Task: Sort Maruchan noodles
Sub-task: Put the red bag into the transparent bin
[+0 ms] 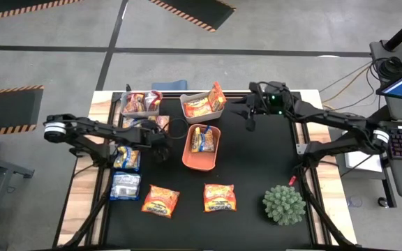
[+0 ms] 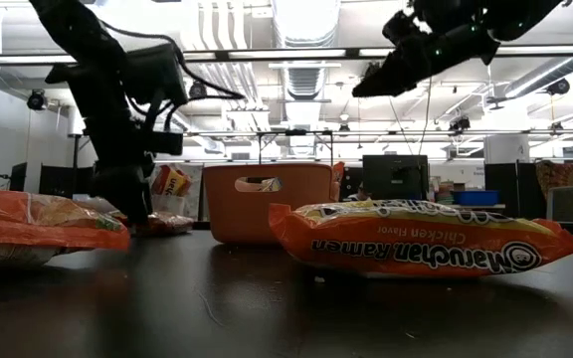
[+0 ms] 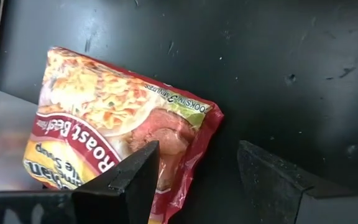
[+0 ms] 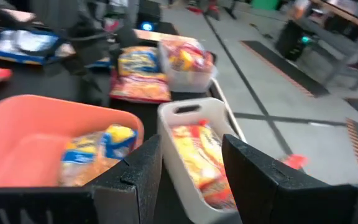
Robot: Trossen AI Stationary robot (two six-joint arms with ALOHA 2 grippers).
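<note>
A black table mat carries everything, with the orange tray at its middle holding a blue-and-yellow packet. Behind it stand a beige bin with orange-red packets and a clear bin with more. The green plant ball sits near the front right. Two orange-red packets lie at the front. The left gripper hangs low with fingers spread, one finger over the edge of a Roast Beef packet that lies flat on the mat. The right gripper is raised to the right of the beige bin, fingers apart and holding nothing.
</note>
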